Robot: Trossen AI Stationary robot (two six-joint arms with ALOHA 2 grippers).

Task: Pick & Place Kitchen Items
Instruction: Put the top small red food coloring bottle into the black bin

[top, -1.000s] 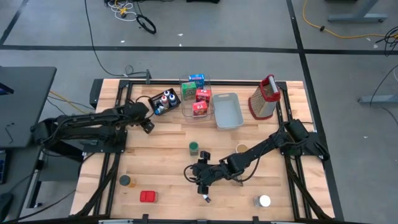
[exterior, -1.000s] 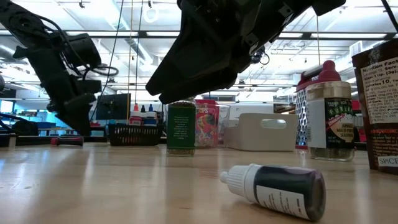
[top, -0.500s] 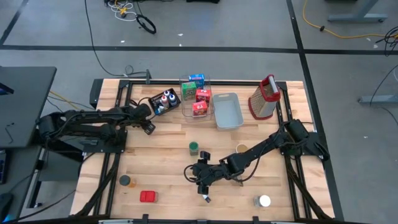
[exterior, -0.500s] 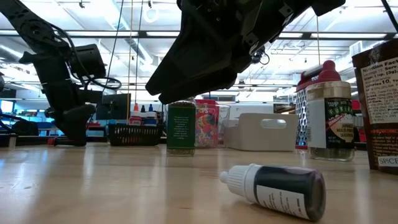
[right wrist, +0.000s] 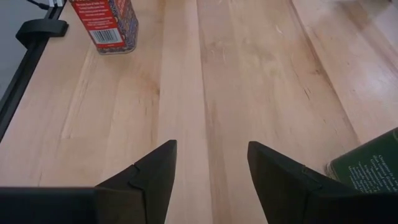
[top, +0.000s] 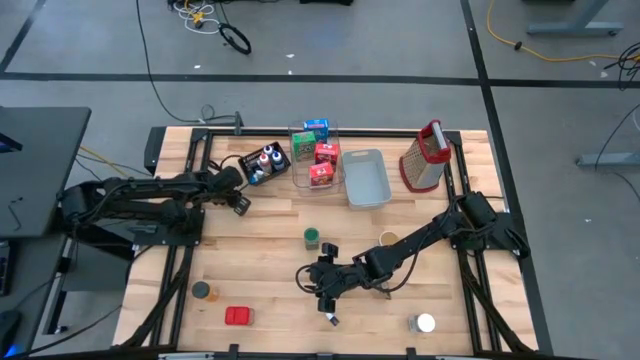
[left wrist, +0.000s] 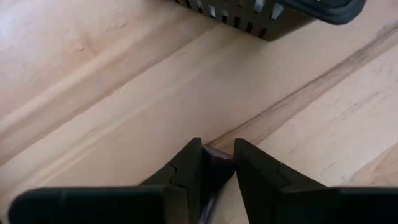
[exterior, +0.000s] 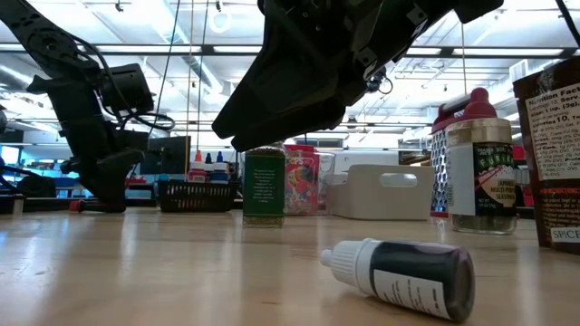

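Note:
My left gripper (top: pixel 239 204) is down at the table just near of the black tray (top: pixel 266 162) of little bottles, shut on a small purplish item (left wrist: pixel 217 164) that lies on the wood. My right gripper (top: pixel 325 284) hangs open over the table's near middle, with bare wood between its fingers (right wrist: pixel 211 168). A dark bottle with a white cap (exterior: pixel 408 272) lies on its side just near of it. A green jar (top: pixel 312 237) stands upright on the far side of my right gripper. My left gripper pinches the small purplish item (left wrist: pixel 215 168) between its two fingertips. The fingers slant steeply down at it from the table's left. The item lies on the table; the fingers hide most of it, so which part they have cannot be told.
A clear bin (top: pixel 316 155) of little boxes, a grey-blue tray (top: pixel 366 177) and a metal grater (top: pixel 425 158) stand along the far side. A tan can (top: pixel 388 239), a dark jar (top: pixel 201 290), a red box (top: pixel 238 316) and a white-lidded can (top: pixel 424 323) stand on the near half.
My left gripper has sunk to the table beside the black tray, coming down over the small item that lay there. My right arm has kept still.

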